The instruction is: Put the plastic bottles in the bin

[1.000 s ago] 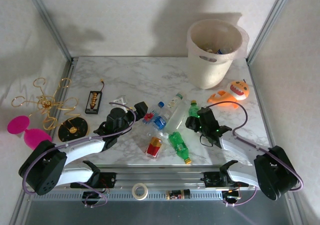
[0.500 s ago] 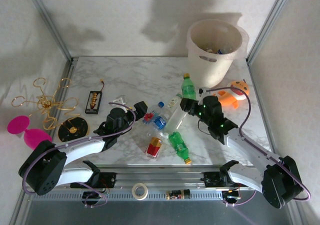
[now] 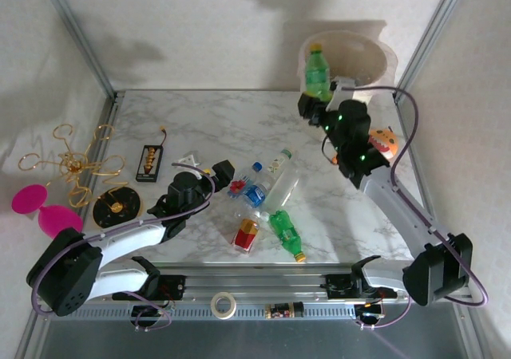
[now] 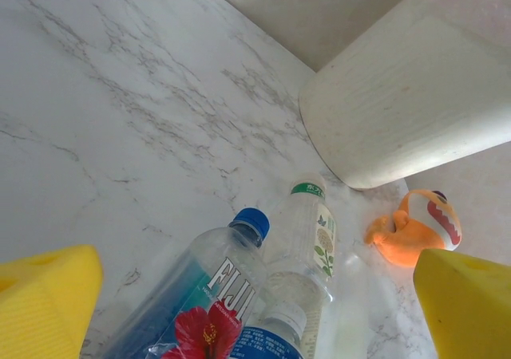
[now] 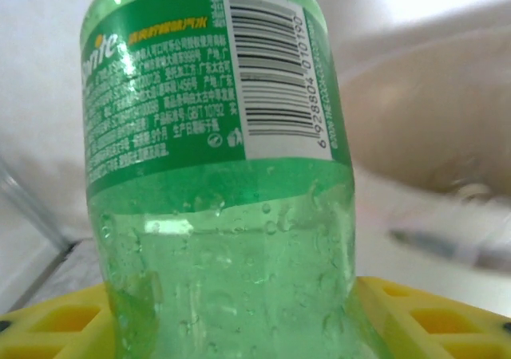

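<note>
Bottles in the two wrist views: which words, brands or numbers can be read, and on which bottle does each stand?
"FIJI": label of the blue-capped clear bottle.
"6 928804 010190": beside the barcode on the green bottle.
Too small or blurred: the green bottle's fine print, the blue label of the white-capped bottle, the label of the green-banded bottle.

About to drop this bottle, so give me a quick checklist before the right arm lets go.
1. Right gripper shut on green bottle: ok.
2. Bottle upright: ok.
3. Bottle fully over bin opening: cannot tell; in the top view it lies at the left rim.
4. Left gripper open, low beside the table bottles, far from bin: ok.
5. Bin not full, upper inner wall bare: ok.
</note>
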You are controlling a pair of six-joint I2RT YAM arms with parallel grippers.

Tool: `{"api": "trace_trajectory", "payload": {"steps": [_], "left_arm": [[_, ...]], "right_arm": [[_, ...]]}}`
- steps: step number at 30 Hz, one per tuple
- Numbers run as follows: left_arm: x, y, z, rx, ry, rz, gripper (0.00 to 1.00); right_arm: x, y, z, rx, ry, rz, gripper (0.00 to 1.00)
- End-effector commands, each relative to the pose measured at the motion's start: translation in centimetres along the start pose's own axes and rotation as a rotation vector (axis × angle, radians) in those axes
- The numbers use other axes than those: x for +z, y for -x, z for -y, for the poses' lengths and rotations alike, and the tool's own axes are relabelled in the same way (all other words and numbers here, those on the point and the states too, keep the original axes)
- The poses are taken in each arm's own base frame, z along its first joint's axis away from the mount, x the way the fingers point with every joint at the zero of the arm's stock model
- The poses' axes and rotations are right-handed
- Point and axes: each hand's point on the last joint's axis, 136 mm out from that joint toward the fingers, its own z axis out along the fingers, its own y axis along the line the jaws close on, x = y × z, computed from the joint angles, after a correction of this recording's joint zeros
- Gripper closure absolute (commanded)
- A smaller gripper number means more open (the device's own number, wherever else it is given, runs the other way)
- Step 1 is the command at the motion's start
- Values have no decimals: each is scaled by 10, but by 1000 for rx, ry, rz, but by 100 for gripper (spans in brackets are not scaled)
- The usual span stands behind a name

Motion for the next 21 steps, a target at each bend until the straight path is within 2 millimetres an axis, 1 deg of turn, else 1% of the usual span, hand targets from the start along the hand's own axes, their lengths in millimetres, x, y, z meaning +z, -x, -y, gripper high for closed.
{"api": "trace_trajectory", "payload": {"steps": [1, 6, 8, 9, 13, 15, 18, 19, 20, 21], "left_arm": [[-4, 6, -6, -7, 15, 26, 0], [-7, 6, -7, -11, 13, 29, 0], [-9, 6, -8, -13, 15, 32, 0], [-10, 6, -9, -12, 17, 34, 1], [-15, 7, -12, -13, 24, 45, 0], [-18, 9, -14, -13, 29, 54, 0], [-22, 10, -17, -12, 38, 64, 0], [-24, 10, -18, -12, 40, 66, 0], [-25, 11, -19, -12, 42, 71, 0], [-27, 12, -20, -12, 44, 74, 0]], "right_arm": [[17, 22, 26, -50, -68, 4, 100], [46, 44, 68, -55, -163, -8, 100], [60, 44, 84, -50, -185, -41, 96], [67, 45, 89, -44, -189, -54, 96], [90, 40, 114, -31, -227, -95, 96], [101, 33, 127, -24, -251, -124, 96], [116, 24, 137, -9, -266, -161, 95], [120, 24, 139, -7, -264, -165, 94], [124, 22, 140, -4, -263, -171, 90], [128, 20, 143, -1, -268, -180, 83]]}}
